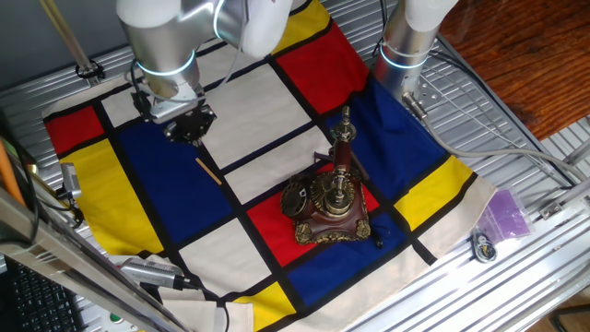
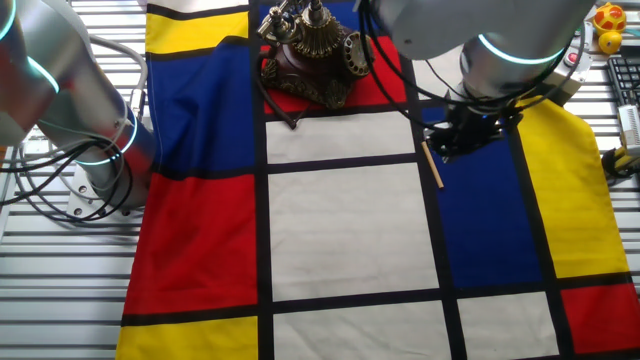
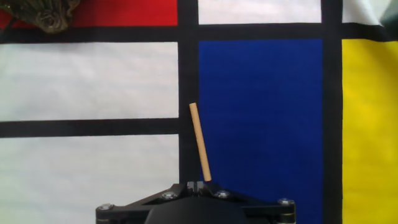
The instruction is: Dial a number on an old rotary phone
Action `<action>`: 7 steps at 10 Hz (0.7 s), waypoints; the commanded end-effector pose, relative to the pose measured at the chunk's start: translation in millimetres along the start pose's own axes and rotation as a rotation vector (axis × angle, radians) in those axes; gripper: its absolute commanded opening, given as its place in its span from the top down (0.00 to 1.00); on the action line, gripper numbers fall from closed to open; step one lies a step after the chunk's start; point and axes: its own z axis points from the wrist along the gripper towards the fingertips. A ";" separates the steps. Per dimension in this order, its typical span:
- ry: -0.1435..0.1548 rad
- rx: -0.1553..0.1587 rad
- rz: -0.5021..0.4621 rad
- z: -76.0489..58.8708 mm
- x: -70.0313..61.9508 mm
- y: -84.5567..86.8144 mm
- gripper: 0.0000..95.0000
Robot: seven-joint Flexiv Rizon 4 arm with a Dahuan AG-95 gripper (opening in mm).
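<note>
Ribbed metal counter (image 1: pixel 516 120), draped in a checked cloth (image 1: pixel 267 101) of red, blue, yellow and white panels, probably to give a flat, non-slip bed for the work.

Silver arm (image 1: pixel 166 46) reaching in from the far side, poised over a blue panel, well apart from the target.

Old rotary phone (image 1: pixel 330 205) parked on a red panel near the cloth's middle. Dark dial (image 1: pixel 297 198) tilted up on the side towards the arm, so open to an approach from there. Brass-and-black handset (image 1: pixel 343 138) cradled across the top, clear of the dial face.

Black claw (image 1: pixel 191 127) pointing down at the cloth, jaws shut and empty above the thin wooden stick (image 1: pixel 208 171). Seen in the hand view as a pale rod lying on the cloth beyond the closed fingertips.

Stick lying loose on the cloth, most likely there because the claw itself looks too bulky for a dial hole. Dialling not yet begun: stick tip nowhere near the dial.
</note>
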 end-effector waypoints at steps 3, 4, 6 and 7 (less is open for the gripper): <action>0.000 0.012 -0.006 26.5 -3.9 4.3 1.00; 0.000 0.014 -0.003 32.2 -5.4 5.7 1.00; 0.000 0.017 -0.004 36.5 -6.6 6.5 1.00; 0.000 0.016 -0.007 36.3 -6.6 6.4 1.00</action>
